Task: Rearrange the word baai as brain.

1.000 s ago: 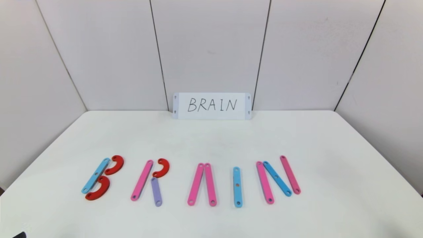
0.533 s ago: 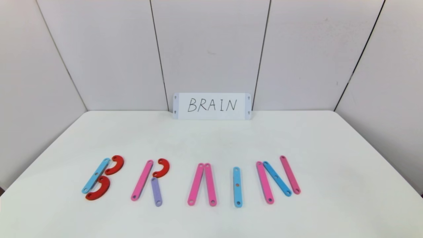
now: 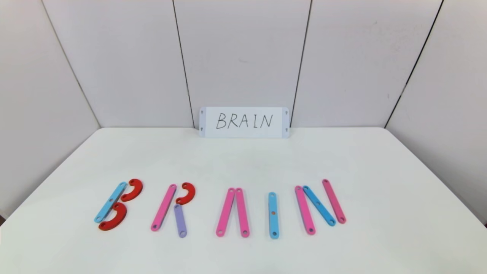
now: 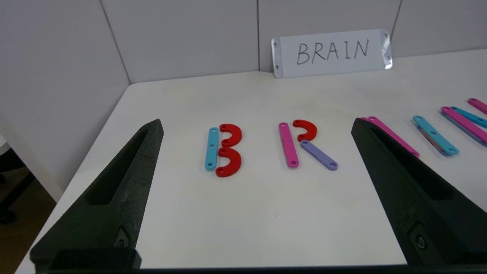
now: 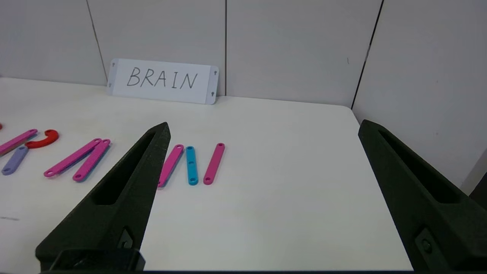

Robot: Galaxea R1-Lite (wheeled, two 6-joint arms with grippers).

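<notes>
Five big letters lie in a row on the white table (image 3: 243, 163). B is a light-blue bar (image 3: 110, 201) with two red curved pieces (image 3: 114, 217). R is a pink bar (image 3: 163, 207), a red curve (image 3: 186, 193) and a lilac bar (image 3: 179, 220). A is two pink bars (image 3: 233, 212). I is a light-blue bar (image 3: 273, 215). N is a pink bar, a blue bar (image 3: 319, 205) and a pink bar. My left gripper (image 4: 257, 131) is open above the table's near edge, before B and R. My right gripper (image 5: 262, 129) is open near the front right, beside the N.
A white card handwritten BRAIN (image 3: 244, 121) stands against the back wall. White wall panels close the table at the back and sides. Both grippers stay out of the head view.
A dark bit of the left arm at the head view's bottom left corner has gone out of view. The letters have not moved.
</notes>
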